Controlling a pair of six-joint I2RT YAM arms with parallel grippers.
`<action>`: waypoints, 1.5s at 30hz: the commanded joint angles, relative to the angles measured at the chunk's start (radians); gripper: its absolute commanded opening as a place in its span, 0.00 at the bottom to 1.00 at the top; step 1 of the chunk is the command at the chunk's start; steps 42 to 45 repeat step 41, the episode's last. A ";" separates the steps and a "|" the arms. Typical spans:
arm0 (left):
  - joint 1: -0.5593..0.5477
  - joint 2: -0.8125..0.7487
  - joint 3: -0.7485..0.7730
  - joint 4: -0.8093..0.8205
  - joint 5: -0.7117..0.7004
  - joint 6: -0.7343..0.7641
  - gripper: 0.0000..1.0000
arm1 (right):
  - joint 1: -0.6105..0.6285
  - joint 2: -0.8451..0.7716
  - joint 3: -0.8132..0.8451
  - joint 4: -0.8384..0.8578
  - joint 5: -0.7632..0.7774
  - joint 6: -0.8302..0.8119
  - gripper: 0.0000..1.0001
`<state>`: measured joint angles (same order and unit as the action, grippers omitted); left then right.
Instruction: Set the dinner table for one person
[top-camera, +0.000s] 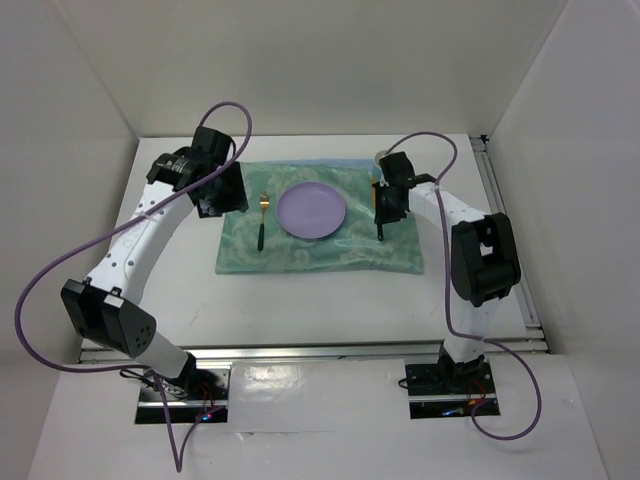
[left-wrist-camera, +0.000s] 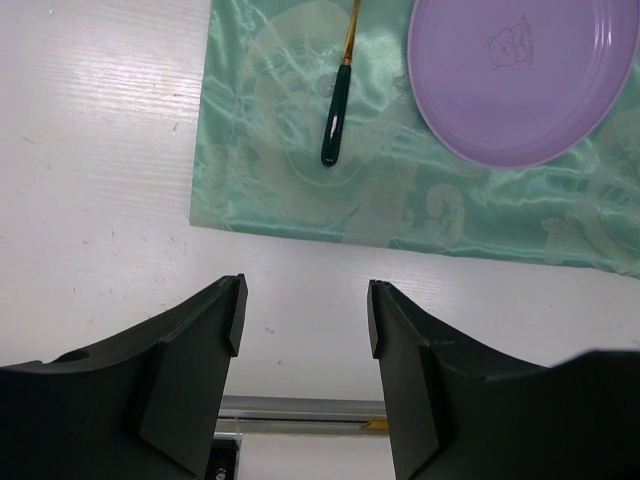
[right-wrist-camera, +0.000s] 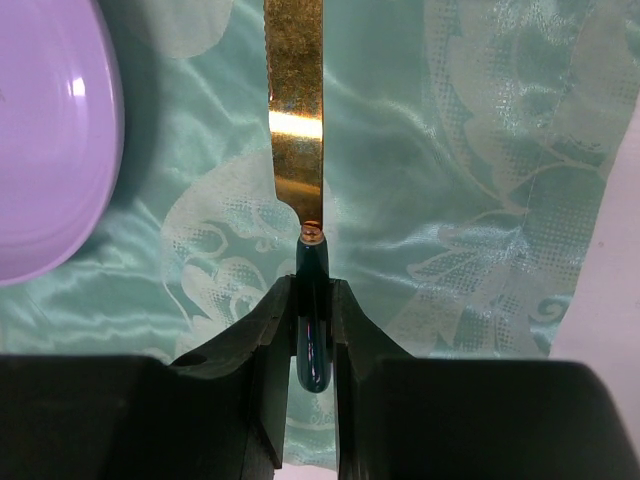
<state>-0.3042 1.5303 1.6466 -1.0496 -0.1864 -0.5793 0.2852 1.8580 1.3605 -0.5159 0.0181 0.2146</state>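
Observation:
The white dinner table (top-camera: 300, 300) carries a green patterned cloth (top-camera: 320, 255). A lilac plate (top-camera: 312, 211) sits at the cloth's middle and also shows in the left wrist view (left-wrist-camera: 510, 80). A gold fork with a dark handle (top-camera: 261, 222) lies left of the plate, seen too in the left wrist view (left-wrist-camera: 338, 110). My right gripper (right-wrist-camera: 312, 300) is shut on the dark handle of a gold knife (right-wrist-camera: 296, 120), right of the plate over the cloth (right-wrist-camera: 450, 200); the knife also shows in the top view (top-camera: 380, 212). My left gripper (left-wrist-camera: 305, 315) is open and empty over bare table, near the cloth's left edge.
White walls enclose the table on three sides. A metal rail (top-camera: 320, 350) runs along the near edge and another (top-camera: 505, 230) along the right side. A small pale round object (top-camera: 383, 156) sits at the cloth's far right corner.

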 joint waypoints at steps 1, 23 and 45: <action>0.004 0.007 -0.005 0.017 -0.012 0.016 0.68 | -0.001 0.001 -0.012 0.042 -0.006 0.002 0.00; 0.013 0.007 -0.014 0.017 -0.012 0.016 0.68 | -0.020 0.024 -0.035 0.011 0.075 0.112 0.70; 0.013 -0.035 0.041 0.007 0.002 0.026 0.68 | -0.170 -0.597 -0.089 -0.334 0.284 0.240 1.00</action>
